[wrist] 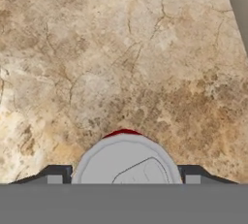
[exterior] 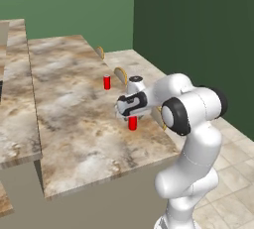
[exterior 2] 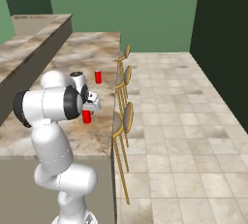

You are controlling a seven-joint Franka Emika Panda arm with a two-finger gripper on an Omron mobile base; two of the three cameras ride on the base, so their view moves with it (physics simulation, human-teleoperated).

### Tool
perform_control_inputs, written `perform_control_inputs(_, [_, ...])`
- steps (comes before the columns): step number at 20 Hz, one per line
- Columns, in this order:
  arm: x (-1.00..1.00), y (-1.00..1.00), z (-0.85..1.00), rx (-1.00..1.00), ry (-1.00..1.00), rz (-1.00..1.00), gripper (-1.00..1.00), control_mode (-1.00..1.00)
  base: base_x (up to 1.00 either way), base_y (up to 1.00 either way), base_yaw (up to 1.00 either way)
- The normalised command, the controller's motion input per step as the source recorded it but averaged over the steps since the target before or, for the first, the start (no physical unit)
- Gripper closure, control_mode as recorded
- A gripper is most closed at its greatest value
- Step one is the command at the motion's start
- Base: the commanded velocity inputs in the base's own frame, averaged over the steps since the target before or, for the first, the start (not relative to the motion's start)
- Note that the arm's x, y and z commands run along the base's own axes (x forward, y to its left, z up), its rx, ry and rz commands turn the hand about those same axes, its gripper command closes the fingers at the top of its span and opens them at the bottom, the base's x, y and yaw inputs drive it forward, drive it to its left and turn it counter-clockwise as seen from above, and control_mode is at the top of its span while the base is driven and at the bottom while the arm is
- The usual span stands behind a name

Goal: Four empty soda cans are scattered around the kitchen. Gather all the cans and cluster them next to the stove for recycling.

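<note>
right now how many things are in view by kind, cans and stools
red soda cans: 2 (one under the gripper at, one farther along the counter)
wooden stools beside the counter: 3 (nearest, middle, farthest)
total: 5

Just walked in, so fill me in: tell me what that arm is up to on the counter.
The gripper is down over a red can on the stone counter, fingers either side of its grey top; whether they grip it yet is unclear. A second can stands farther along the counter, untouched.
</note>
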Motion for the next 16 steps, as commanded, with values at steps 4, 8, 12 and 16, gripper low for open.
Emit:
perform_control_inputs(4, [0.00,0.05,-0.06,0.03,0.08,-0.02,1.00,-1.00,0.00,0.00,0.00])
perform_control_inputs(8, [-0.03,0.00,-0.01,0.04,0.13,-0.06,1.00,-1.00,0.00,0.00,0.00])
perform_control_inputs(12, [-0.30,0.00,0.18,0.03,0.01,-0.11,1.00,-1.00,0.00,0.00,0.00])
perform_control_inputs(16, [-0.45,0.00,0.29,0.00,-0.04,-0.08,1.00,-1.00,0.00,0.00,0.00])
